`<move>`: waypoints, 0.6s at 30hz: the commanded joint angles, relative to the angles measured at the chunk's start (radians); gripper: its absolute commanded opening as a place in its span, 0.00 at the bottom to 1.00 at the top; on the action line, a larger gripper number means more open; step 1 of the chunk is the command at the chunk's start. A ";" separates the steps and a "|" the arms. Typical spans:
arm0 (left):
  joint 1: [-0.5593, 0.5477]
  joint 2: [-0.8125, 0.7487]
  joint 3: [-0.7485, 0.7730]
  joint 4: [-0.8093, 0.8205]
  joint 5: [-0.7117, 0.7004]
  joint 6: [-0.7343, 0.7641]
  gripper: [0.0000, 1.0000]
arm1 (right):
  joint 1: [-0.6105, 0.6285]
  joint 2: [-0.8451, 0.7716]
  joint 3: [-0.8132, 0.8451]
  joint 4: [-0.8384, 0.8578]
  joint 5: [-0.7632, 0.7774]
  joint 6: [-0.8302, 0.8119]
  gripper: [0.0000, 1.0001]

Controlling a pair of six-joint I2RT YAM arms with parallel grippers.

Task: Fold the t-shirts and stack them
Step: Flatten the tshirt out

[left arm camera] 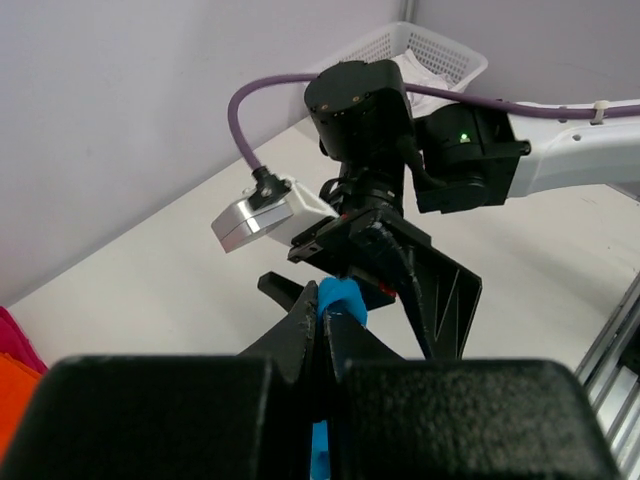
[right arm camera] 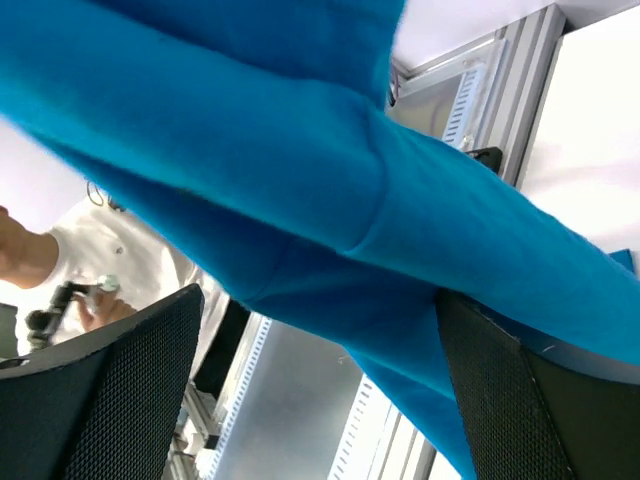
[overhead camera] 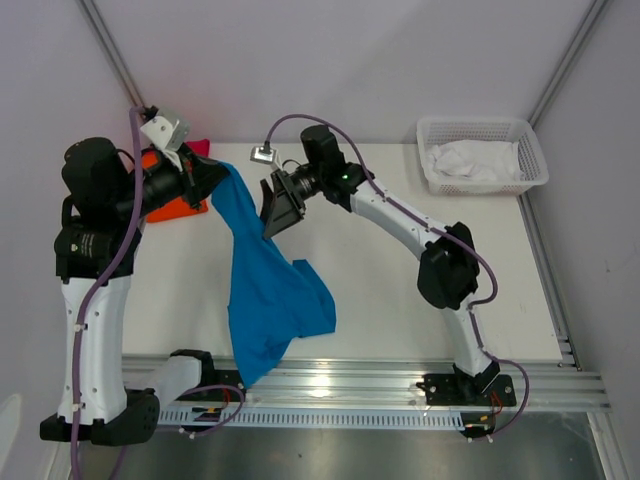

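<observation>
White bench (overhead camera: 400, 300) between grey walls | left hand (overhead camera: 222, 172) clamped on blue shirt (overhead camera: 265, 290) corner, lifted | right hand (overhead camera: 280, 205) wide, just beside that raised edge | shirt trails down to bench's near edge | orange shirt (overhead camera: 175, 208) beneath left arm (overhead camera: 95, 300).

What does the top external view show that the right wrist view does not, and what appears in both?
Only top external: the white basket at the table's far right, the orange t-shirt and pinkish-red t-shirt at the far left, and the left gripper pinching cloth and lifting it. Only right wrist: a person in white in the background. Both: the blue t-shirt and the open right gripper.
</observation>
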 commanded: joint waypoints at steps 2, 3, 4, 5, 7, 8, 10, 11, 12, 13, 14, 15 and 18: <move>0.009 -0.027 -0.001 0.041 -0.006 0.000 0.00 | -0.026 -0.162 0.007 -0.087 -0.019 -0.254 0.99; 0.009 -0.030 -0.001 0.043 -0.006 0.002 0.00 | -0.031 -0.204 0.001 -0.144 0.025 -0.358 0.99; 0.009 -0.031 -0.005 0.044 -0.007 0.002 0.00 | -0.029 -0.279 0.007 -0.222 0.085 -0.579 0.99; 0.009 -0.033 -0.008 0.043 -0.006 0.002 0.00 | -0.017 -0.310 0.019 -0.405 0.222 -0.712 0.99; 0.009 -0.034 -0.014 0.046 -0.001 -0.001 0.00 | 0.047 -0.365 0.073 -0.610 0.427 -1.117 0.99; 0.009 -0.033 -0.012 0.047 -0.001 -0.003 0.00 | 0.155 -0.391 0.091 -0.760 0.546 -1.223 0.99; 0.009 -0.027 -0.014 0.053 0.002 -0.009 0.00 | 0.265 -0.413 0.041 -0.800 0.878 -1.348 0.99; 0.009 -0.025 -0.015 0.058 0.005 -0.010 0.00 | 0.305 -0.428 0.007 -0.789 0.959 -1.393 0.99; 0.008 -0.025 -0.017 0.063 0.007 -0.016 0.00 | 0.357 -0.434 -0.027 -0.772 1.080 -1.408 0.99; 0.008 -0.024 -0.017 0.070 0.008 -0.021 0.00 | 0.379 -0.440 -0.115 -0.748 1.148 -1.419 0.99; 0.006 -0.025 -0.018 0.073 0.008 -0.023 0.00 | 0.397 -0.451 -0.163 -0.691 1.222 -1.453 0.99; 0.006 -0.025 -0.026 0.080 0.008 -0.026 0.00 | 0.437 -0.459 -0.215 -0.653 1.301 -1.476 0.99; 0.005 -0.030 -0.035 0.084 0.005 -0.021 0.00 | 0.497 -0.471 -0.486 -0.362 1.816 -1.600 0.99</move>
